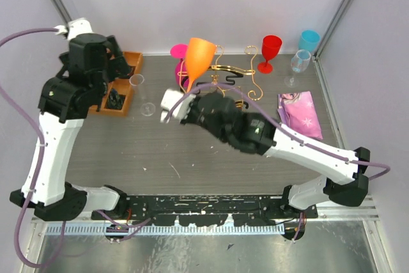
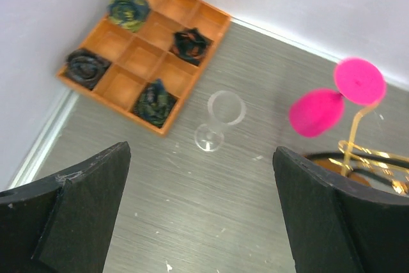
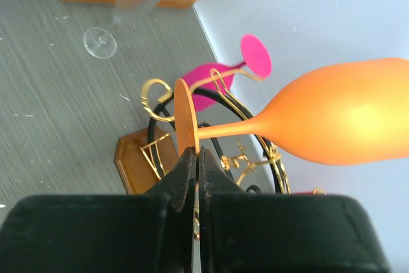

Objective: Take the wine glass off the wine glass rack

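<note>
Black fingers of the right claw [image 3: 197, 164] are pressed together on the thin edge of the orange wine glass's [image 3: 339, 123] foot. The glass is held up at the left side of the wine glass rack [image 3: 150, 151], its stem crossing in front of the black ring. I cannot tell whether it touches the gold wire. A pink glass [image 3: 211, 84] hangs on the rack just behind it, and the back wall stands close behind that.

Left of the rack a clear glass [image 2: 220, 116] stands alone, between it and the wooden tray [image 2: 137, 55] in the far left corner. The left claw [image 2: 201, 177] hangs above that stretch, fingers wide apart, holding nothing.

Right of the rack, a red glass [image 1: 271, 49], a clear glass [image 1: 299, 62] and a blue cup [image 1: 309, 39] crowd the back corner. A pink packet [image 1: 300, 112] lies near the right edge. In front of the rack the surface [image 1: 192, 151] runs wide and bare towards the arm bases.
</note>
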You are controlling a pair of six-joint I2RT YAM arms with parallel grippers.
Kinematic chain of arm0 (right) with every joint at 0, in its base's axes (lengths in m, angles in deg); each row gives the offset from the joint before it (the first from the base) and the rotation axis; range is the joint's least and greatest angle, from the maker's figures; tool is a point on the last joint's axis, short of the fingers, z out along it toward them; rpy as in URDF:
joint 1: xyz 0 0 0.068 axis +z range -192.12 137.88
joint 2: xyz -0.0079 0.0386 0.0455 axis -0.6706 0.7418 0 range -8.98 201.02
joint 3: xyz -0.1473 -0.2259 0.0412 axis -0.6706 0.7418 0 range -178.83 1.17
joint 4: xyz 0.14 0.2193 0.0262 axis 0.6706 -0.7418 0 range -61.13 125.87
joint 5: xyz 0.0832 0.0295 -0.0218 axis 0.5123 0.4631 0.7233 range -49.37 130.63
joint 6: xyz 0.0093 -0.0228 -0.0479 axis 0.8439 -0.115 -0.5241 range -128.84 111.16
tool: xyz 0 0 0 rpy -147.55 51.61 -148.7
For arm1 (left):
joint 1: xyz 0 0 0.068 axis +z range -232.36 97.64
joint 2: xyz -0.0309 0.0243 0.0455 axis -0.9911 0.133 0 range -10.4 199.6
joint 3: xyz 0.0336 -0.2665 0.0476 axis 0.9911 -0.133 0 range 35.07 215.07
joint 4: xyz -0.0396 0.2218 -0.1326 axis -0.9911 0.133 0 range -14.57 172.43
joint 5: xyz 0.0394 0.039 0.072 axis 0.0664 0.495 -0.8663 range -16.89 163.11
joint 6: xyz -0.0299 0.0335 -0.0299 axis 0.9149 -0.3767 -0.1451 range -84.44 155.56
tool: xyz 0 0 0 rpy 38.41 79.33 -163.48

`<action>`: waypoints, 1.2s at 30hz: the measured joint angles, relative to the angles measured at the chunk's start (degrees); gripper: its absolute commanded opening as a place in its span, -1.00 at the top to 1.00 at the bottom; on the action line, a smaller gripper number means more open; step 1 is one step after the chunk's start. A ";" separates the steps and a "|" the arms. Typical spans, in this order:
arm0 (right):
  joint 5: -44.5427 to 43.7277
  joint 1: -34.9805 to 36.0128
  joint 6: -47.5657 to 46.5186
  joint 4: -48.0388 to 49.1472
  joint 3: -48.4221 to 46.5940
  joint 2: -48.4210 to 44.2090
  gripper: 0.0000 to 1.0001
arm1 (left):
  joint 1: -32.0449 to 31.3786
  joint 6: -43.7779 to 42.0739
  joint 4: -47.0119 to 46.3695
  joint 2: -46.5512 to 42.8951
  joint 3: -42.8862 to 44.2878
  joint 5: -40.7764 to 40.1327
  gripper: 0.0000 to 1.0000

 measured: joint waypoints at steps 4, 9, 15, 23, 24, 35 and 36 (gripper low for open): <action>-8.72 9.68 -7.56 5.97 4.35 0.26 0.99 | 9.07 2.03 4.28 -0.85 2.51 2.36 -0.98; -14.36 12.46 -12.66 13.55 4.61 3.93 0.99 | 20.26 3.69 8.98 1.05 5.09 8.28 -0.98; -17.92 14.82 -20.55 24.98 8.33 11.52 0.99 | 27.58 5.44 12.41 1.60 5.09 13.07 -0.98; -19.65 18.69 -28.57 35.74 13.60 21.55 0.99 | 32.15 7.10 13.64 -0.90 5.11 15.93 -0.98; -19.82 18.93 -29.09 36.96 13.70 22.43 0.98 | 32.68 7.30 13.68 -1.16 5.14 16.48 -0.99; -20.00 19.63 -30.40 48.61 17.70 28.68 0.99 | 35.98 9.25 13.55 -3.74 3.15 20.96 -0.98; -20.02 19.63 -30.45 49.75 18.56 29.16 0.99 | 36.02 9.31 13.51 -4.13 2.91 21.00 -0.98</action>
